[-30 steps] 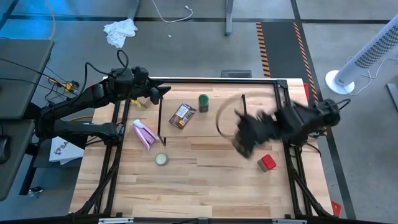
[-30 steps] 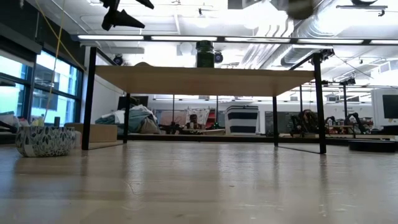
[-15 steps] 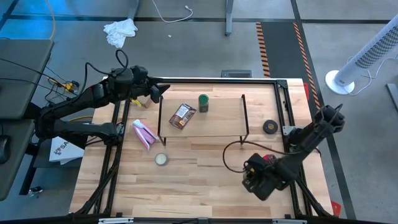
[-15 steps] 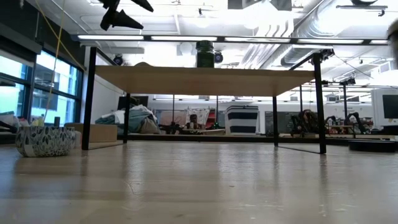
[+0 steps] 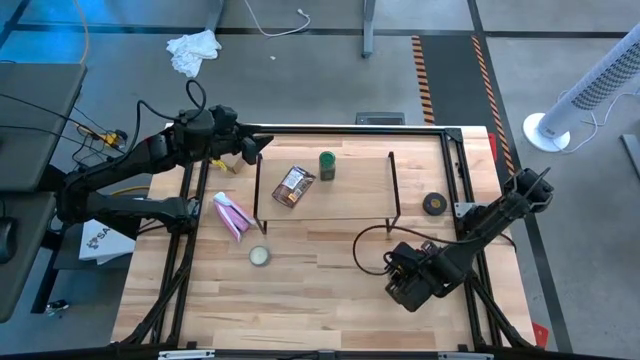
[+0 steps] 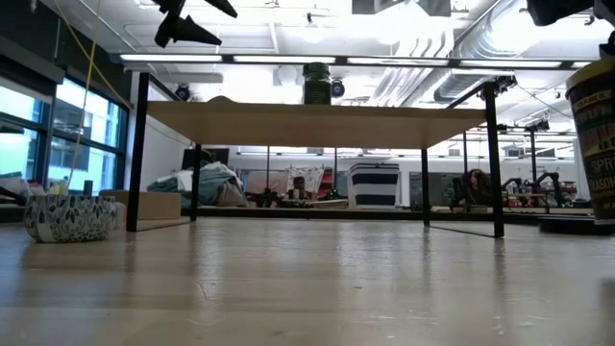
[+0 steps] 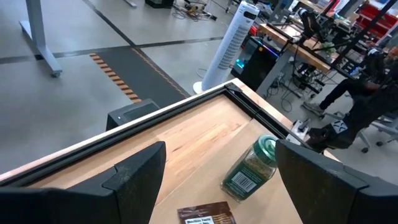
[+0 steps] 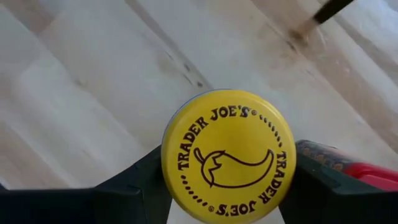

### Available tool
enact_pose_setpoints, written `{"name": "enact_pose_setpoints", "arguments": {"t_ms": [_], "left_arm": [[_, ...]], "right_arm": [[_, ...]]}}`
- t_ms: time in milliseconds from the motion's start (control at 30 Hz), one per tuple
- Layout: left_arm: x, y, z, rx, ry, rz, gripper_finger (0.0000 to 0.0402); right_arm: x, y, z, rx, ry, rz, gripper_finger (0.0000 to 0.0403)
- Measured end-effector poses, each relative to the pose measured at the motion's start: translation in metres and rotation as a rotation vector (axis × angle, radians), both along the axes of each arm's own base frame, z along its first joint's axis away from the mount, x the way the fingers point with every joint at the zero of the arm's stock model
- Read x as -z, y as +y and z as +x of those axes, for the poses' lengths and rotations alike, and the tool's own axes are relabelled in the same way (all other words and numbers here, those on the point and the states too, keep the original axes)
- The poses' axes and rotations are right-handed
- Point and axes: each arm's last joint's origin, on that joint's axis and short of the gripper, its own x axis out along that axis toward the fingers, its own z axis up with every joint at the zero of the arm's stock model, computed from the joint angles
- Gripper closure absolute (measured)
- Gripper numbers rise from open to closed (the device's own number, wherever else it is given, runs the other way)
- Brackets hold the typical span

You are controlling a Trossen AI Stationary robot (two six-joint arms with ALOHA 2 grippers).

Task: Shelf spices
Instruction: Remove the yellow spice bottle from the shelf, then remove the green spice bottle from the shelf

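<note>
The table (image 5: 300, 300) carries the shelf (image 5: 350, 195) toward its far side, and the shelf already holds two of my spices: the flat brown packet (image 5: 293, 185) lying on the board and the green-lidded jar (image 5: 327, 164) standing just beside it. In the last second my right arm has swung from beside the shelf down to the near right part of the table, and my right gripper (image 5: 408, 280) now sits low there with the yellow-lidded jar (image 8: 228, 155) clamped between its fingers (image 8: 134, 186), lid facing the wrist camera. The red container (image 8: 367, 173) shows just beside the jar, mostly covered from above by my arm. I judge this to be the set-down of the third spice: next comes its release onto the table. My left gripper (image 5: 258, 148) hangs with jaws spread over the shelf's far left corner, unchanged, waiting.
</note>
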Motion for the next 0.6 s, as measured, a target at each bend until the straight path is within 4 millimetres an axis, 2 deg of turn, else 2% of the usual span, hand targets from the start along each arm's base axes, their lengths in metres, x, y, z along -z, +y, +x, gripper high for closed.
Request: {"name": "enact_pose_setpoints", "arguments": {"t_ms": [100, 433, 600], "left_arm": [[0.0, 0.0, 0.0, 0.0, 0.0, 0.0, 0.0103], [0.0, 0.0, 0.0, 0.004, 0.0, -0.001, 0.0103], [0.0, 0.0, 0.0, 0.008, 0.008, 0.011, 0.0103]], "right_arm": [[0.0, 0.0, -0.001, -0.02, 0.024, 0.017, 0.0168], [-0.001, 0.002, -0.002, -0.05, 0.086, 0.076, 0.0087], [-0.03, -0.002, -0.001, -0.123, 0.139, 0.037, 0.0077]]}}
